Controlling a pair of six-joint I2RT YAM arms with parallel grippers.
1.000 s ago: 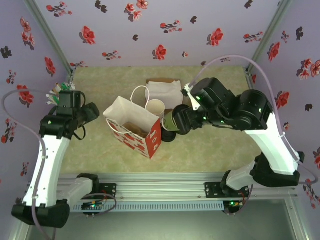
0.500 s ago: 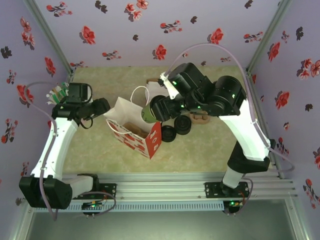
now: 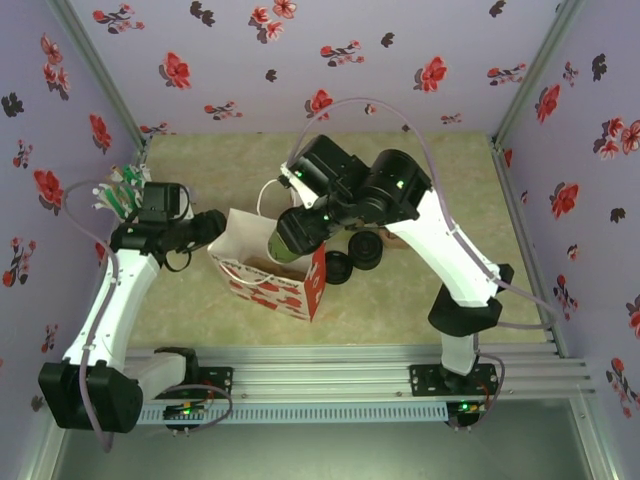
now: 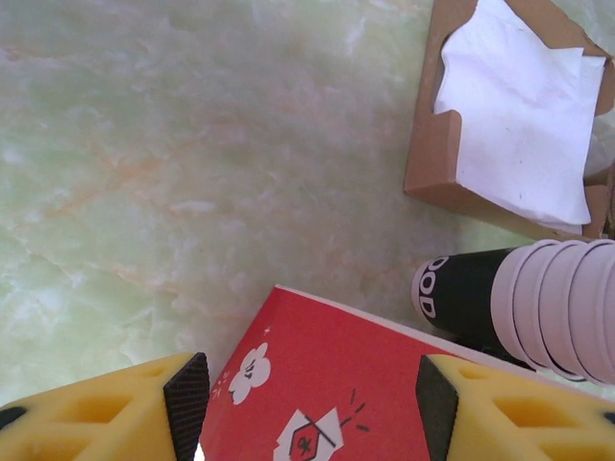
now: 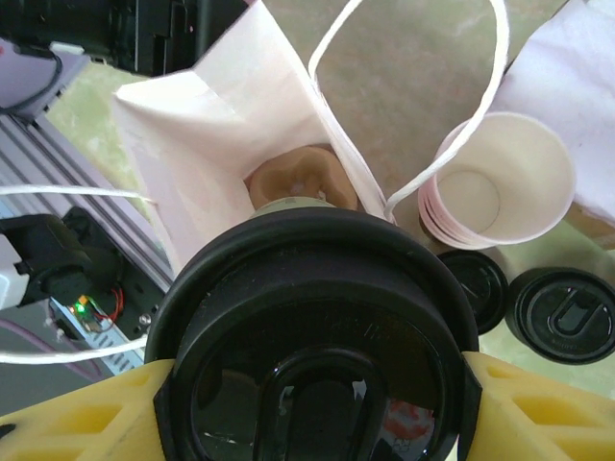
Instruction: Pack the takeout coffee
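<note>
**Right wrist view: lidded cup over the bag mouth, not yet packed**

We see the right gripper clamped on the cup, a yellow finger on each side, with the black lid already on. The cup hangs above the open bag; we judge the lowering and the release are left to do. A brown round thing already lies at the bottom.

The bag mouth is wide against the cup, so we have some room at its walls. A string handle loops just beside the way down. The stack of cups touches the bag's far side, with loose lids near.

The left gripper sits at the bag's red wall; we cannot tell whether it grips it.
</note>
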